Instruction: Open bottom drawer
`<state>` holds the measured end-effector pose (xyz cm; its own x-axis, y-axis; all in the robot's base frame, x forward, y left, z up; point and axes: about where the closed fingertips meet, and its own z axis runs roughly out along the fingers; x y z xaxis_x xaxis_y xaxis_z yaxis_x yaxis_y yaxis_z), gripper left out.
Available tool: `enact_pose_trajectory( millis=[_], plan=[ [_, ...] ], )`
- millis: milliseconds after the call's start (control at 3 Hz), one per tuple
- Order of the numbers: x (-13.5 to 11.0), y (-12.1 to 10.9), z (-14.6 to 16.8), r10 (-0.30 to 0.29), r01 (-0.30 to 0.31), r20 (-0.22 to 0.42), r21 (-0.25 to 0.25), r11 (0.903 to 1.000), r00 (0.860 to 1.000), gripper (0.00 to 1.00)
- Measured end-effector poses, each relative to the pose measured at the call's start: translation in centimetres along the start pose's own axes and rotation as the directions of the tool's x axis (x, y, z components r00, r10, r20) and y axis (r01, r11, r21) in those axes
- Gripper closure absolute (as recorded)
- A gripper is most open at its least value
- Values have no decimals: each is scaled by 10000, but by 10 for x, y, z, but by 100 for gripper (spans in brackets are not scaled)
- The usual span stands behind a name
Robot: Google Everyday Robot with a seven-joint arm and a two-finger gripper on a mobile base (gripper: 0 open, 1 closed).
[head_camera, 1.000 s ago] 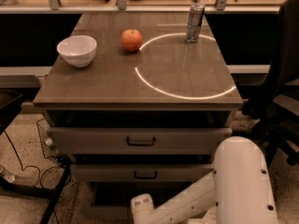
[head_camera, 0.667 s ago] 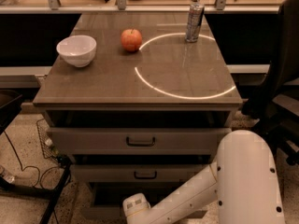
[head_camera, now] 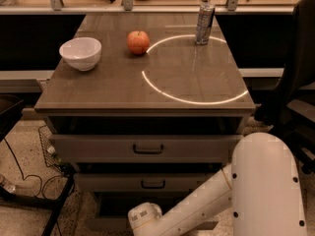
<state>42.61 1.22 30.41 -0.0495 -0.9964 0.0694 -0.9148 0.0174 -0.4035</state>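
Note:
The bottom drawer [head_camera: 105, 224] shows as a low grey-beige strip at the foot of the cabinet, under the middle drawer [head_camera: 113, 183] and the top drawer [head_camera: 88, 148]. Its handle is hidden behind my white arm [head_camera: 197, 205]. My gripper [head_camera: 141, 219] is at the bottom edge of the camera view, right in front of the bottom drawer's middle. Only its white wrist end shows.
On the cabinet's top [head_camera: 108, 90] stand a white bowl [head_camera: 80, 52], a red apple [head_camera: 139, 42] and a can [head_camera: 204, 22]. A dark office chair [head_camera: 295, 82] is on the right. Cables and a wire basket [head_camera: 49, 149] lie on the floor at the left.
The gripper end of my arm has shifted a little to the left along the bottom drawer front. Nothing on the cabinet's top has moved.

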Motion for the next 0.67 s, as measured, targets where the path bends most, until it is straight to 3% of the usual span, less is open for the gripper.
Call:
enact_pose_trajectory(
  millis=[667],
  plan=[
    [51,-47,12,330,-236,-984,946,9952,9946,100]
  ],
)
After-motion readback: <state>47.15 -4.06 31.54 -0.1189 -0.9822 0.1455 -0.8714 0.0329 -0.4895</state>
